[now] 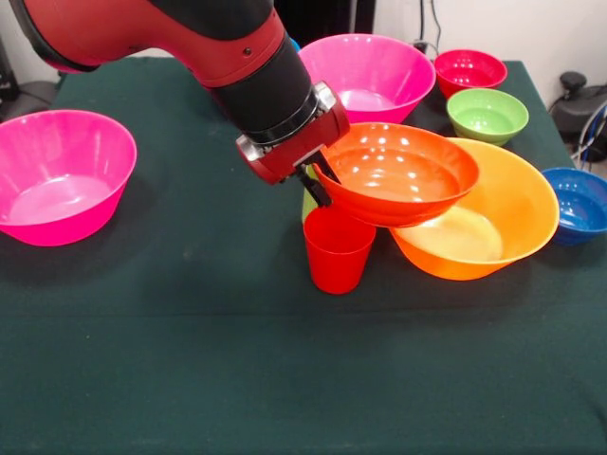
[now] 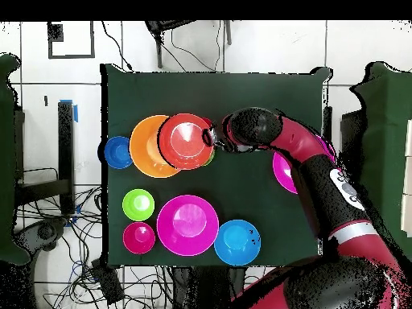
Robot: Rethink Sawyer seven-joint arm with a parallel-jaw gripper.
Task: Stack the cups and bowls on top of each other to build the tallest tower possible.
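The glossy red-orange bowl [image 1: 398,173] hangs tilted above the big orange bowl [image 1: 507,213] and the red cup [image 1: 337,248]. The gripper [image 1: 318,180] is clamped on its rim.

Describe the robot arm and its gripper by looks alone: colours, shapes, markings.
The arm is thick and rounded, with glossy red shells and a black cylindrical section toward the wrist. A silver metal ring separates that black section from a boxy red wrist block. The gripper below it is small and black. In the overhead view a white patch with dark markings and a pale band show on the arm's lower links.
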